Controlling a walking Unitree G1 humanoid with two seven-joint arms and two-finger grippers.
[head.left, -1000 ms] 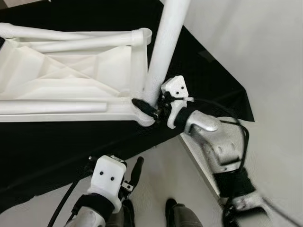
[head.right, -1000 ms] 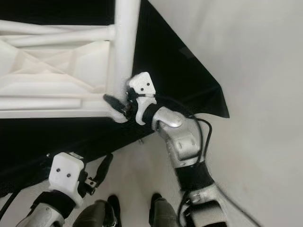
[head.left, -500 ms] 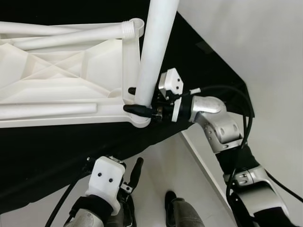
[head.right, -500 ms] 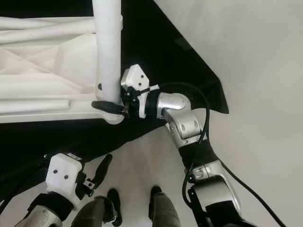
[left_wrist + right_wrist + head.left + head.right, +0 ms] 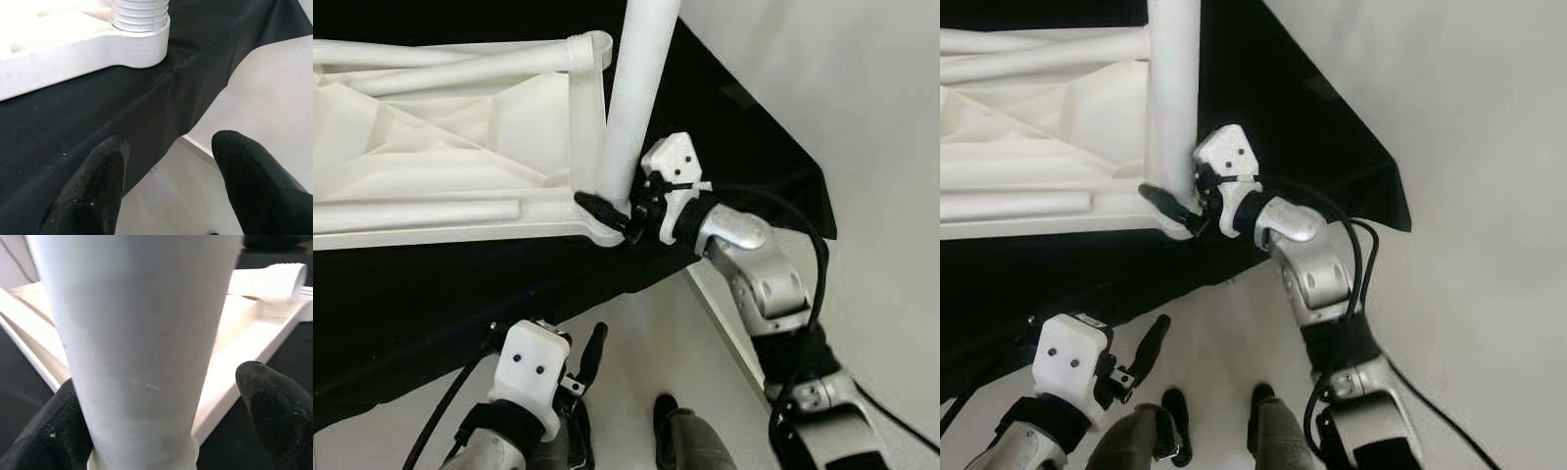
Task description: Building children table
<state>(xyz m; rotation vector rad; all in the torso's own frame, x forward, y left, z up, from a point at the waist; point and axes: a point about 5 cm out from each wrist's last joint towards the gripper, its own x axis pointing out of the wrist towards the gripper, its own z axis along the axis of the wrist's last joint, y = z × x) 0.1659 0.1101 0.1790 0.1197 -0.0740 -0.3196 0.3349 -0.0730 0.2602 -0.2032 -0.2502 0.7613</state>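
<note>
A white plastic table top (image 5: 440,147) lies upside down on a black cloth. One white leg (image 5: 631,98) stands upright in its near right corner socket (image 5: 139,44). My right gripper (image 5: 612,211) reaches around the foot of this leg. Its fingers are open: one finger (image 5: 63,431) lies against the leg and the other stands off with a gap. Three more loose legs lie across the table top, one (image 5: 411,211) along the near rim and two at the far rim, one of them with a threaded end (image 5: 460,69). My left gripper (image 5: 168,161) hangs low, open and holding nothing.
The black cloth (image 5: 431,294) drapes over the near edge down to the pale floor (image 5: 646,333). My own feet (image 5: 671,431) stand just below that edge. The cloth's right corner (image 5: 803,206) ends against a white surface.
My right wrist has rolled about the leg's foot, and its white camera block now sits higher. The leg stays upright in the socket. The left arm has hardly moved.
</note>
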